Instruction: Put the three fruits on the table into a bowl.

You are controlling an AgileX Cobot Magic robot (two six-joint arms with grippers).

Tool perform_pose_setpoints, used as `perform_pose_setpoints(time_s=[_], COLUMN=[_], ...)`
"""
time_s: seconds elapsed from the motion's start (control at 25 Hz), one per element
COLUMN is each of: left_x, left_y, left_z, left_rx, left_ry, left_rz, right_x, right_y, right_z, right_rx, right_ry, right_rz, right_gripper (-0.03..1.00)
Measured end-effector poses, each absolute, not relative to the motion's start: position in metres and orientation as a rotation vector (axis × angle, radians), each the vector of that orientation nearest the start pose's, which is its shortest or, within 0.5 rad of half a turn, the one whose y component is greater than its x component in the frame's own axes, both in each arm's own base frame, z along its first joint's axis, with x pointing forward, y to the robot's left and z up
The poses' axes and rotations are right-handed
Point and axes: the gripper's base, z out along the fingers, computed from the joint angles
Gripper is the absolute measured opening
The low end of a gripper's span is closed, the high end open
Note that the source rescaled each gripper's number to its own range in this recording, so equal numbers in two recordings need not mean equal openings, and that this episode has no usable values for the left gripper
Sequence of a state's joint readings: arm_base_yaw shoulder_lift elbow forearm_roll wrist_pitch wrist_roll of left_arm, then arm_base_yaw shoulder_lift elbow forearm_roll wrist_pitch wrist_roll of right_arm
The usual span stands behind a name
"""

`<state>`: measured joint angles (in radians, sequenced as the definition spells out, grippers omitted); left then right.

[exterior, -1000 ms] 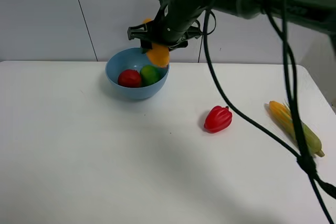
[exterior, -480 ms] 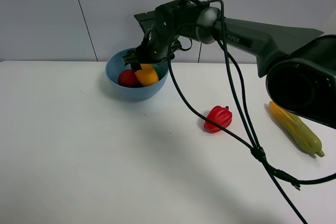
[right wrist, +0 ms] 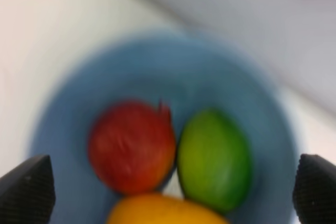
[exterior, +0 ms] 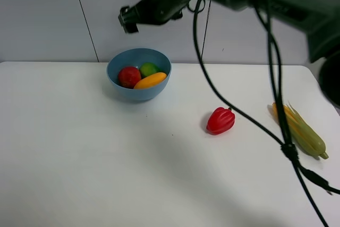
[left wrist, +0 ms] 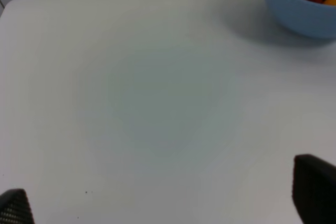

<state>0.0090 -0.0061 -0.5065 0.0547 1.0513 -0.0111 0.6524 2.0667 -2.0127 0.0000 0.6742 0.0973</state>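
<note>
Between the spread fingertips of the right gripper (right wrist: 168, 187), empty: bowl (right wrist: 157, 56), light blue, holding tomato-like fruit (right wrist: 131, 153), lime (right wrist: 214, 158), mango (right wrist: 163, 211), all touching. Ahead of the left gripper (left wrist: 168, 195), fingers wide apart, empty: table (left wrist: 157, 93), white. No legible writing.

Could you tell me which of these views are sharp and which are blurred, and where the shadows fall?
Exterior high: sharp, with soft shadows beside the bowl and bell pepper. Left wrist: fairly sharp, evenly lit, a faint shadow by the bowl. Right wrist: blurred throughout, smearing the tomato-like fruit, lime and mango.
</note>
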Motion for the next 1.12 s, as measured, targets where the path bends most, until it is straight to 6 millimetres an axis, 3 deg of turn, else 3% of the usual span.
perform_pose_setpoints(time_s=[0.16, 0.28, 0.4, 0.56, 0.72, 0.84, 0.92, 1.0, 1.12], left_x=[-0.006, -0.006, -0.006, -0.006, -0.006, -0.006, -0.006, -0.006, -0.006], left_y=[0.004, 0.004, 0.004, 0.004, 0.004, 0.004, 0.004, 0.004, 0.004], left_z=[0.280, 0.280, 0.280, 0.280, 0.280, 0.280, 0.280, 0.280, 0.280], left_rx=[-0.023, -0.023, -0.023, -0.023, -0.023, -0.023, -0.023, -0.023, -0.023], left_ry=[2.022, 2.022, 2.022, 2.022, 2.022, 2.022, 2.022, 2.022, 2.022], left_rz=[0.064, 0.064, 0.064, 0.064, 0.064, 0.064, 0.064, 0.064, 0.064], right_x=[0.344, 0.308, 0.277, 0.242, 0.204, 0.175, 0.154, 0.120, 0.073], right_y=[0.254, 0.207, 0.165, 0.122, 0.087, 0.053, 0.028, 0.008, -0.006], right_z=[0.440, 0.499, 0.530, 0.555, 0.568, 0.558, 0.538, 0.515, 0.466], right_rx=[-0.597, -0.542, -0.496, -0.413, -0.336, -0.244, -0.160, -0.075, 0.033], right_ry=[1.906, 1.800, 1.792, 1.805, 1.819, 1.837, 1.879, 1.899, 1.940], right_rz=[0.400, 0.343, 0.259, 0.205, 0.177, 0.107, 0.030, -0.031, -0.064], right_gripper=[0.74, 0.74, 0.74, 0.74, 0.74, 0.74, 0.74, 0.74, 0.74])
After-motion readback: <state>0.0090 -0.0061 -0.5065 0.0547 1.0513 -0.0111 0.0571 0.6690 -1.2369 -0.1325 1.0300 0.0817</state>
